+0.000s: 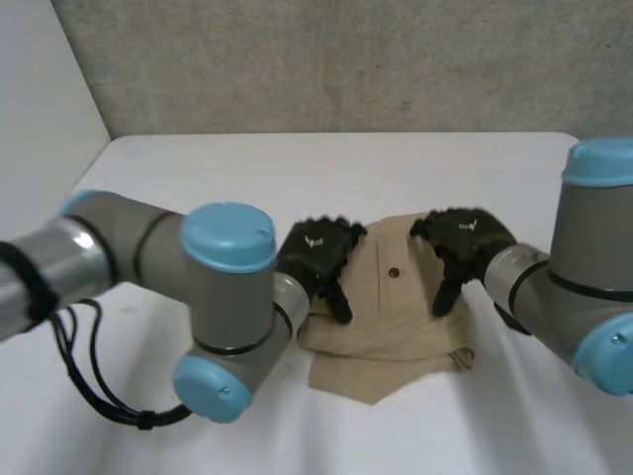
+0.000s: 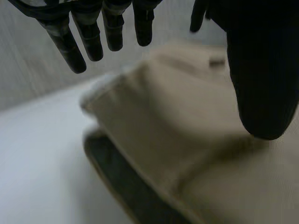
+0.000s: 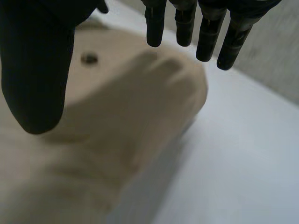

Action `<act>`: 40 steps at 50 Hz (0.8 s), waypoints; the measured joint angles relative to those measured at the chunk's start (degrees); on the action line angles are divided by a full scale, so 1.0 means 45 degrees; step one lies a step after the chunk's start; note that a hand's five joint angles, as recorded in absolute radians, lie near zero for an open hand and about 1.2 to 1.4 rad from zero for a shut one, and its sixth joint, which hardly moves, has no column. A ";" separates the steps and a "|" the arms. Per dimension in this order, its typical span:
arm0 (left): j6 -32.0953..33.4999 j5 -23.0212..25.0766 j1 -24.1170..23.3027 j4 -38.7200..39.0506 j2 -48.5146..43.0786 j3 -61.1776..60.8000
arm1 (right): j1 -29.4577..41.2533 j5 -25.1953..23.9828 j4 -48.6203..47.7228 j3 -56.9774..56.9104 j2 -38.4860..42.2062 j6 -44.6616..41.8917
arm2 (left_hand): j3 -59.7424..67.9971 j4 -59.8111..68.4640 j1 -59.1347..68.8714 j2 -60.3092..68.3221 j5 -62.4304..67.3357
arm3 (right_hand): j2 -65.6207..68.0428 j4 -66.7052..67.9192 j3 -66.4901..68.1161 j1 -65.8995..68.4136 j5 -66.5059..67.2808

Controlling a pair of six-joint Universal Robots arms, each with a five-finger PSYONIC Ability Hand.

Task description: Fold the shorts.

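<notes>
In the head view, the left arm reaches in from the side with its elbow bent, and the left hand [image 1: 316,252] hovers over the left edge of the shorts [image 1: 391,332]. Its fingers are spread and its thumb points down at the cloth. The right hand [image 1: 465,237] mirrors it over the right edge, palm down. The tan shorts lie in the middle of the white table [image 1: 297,168], between the two hands. They are folded into a compact stack, with a lower layer sticking out at the near side. A small dark button [image 1: 395,272] shows on the top layer between the hands.

In the left wrist view, the left hand's fingers [image 2: 88,37] hang straight and relaxed above the shorts [image 2: 187,140], gripping nothing. The thumb [image 2: 261,70] reaches down to the cloth, though I cannot tell whether it touches. A folded edge runs below the fingertips, with a dark gap between the layers, and the bare table [image 2: 42,154] lies beside it.

In the right wrist view, the right hand's fingers [image 3: 208,37] are likewise straight and released above the rounded fold of the shorts [image 3: 117,121]. Its thumb [image 3: 37,70] hangs apart from them, over the cloth. The button [image 3: 89,59] sits between the thumb and the fingers, and the table [image 3: 243,154] spreads out past the fold.
</notes>
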 measured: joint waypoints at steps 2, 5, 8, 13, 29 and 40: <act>-0.0029 -0.0068 0.0005 -0.0147 -0.0183 0.0136 | -0.0034 -0.0004 0.0003 -0.0013 0.0162 -0.0012 | 0.0001 0.0000 0.0049 0.0039 -0.0001 | 0.0000 0.0000 -0.0001 0.0000 0.0002; -0.0046 -0.0546 0.0095 -0.0697 -0.0798 0.0512 | -0.0261 0.0030 0.0033 -0.0109 0.1110 -0.0087 | 0.0001 0.0000 0.0050 0.0072 0.0001 | 0.0000 0.0000 -0.0001 -0.0363 -0.0015; 0.0126 -0.0843 0.0169 -0.1032 -0.0880 0.0492 | -0.0417 0.0101 0.0041 -0.0198 0.1519 -0.0140 | 0.0001 0.0001 0.0233 0.0117 0.0001 | 0.0000 0.0000 -0.0002 -0.0372 0.0002; 0.0608 -0.1002 0.0212 -0.1634 -0.0533 0.0342 | -0.0494 0.0165 0.0027 -0.0445 0.1099 -0.0179 | 0.0001 0.0001 0.0320 0.0116 0.0000 | 0.0000 0.0000 -0.0002 -0.0378 -0.0027; 0.1194 -0.1009 0.1567 -0.2418 0.7548 -0.0899 | -0.0290 0.1798 -0.0136 -0.1924 -0.4182 0.1124 | -0.0028 -0.0025 0.0245 0.0068 -0.0051 | 0.0000 0.0000 -0.0002 -0.0378 -0.0056; 0.1199 -0.0431 0.4656 -0.4859 1.0252 -0.1408 | -0.0408 0.2560 0.0672 -0.2113 -0.5307 0.1184 | -0.0033 -0.0051 0.0006 -0.0118 -0.0053 | 0.0000 0.0000 -0.0002 -0.0378 -0.0056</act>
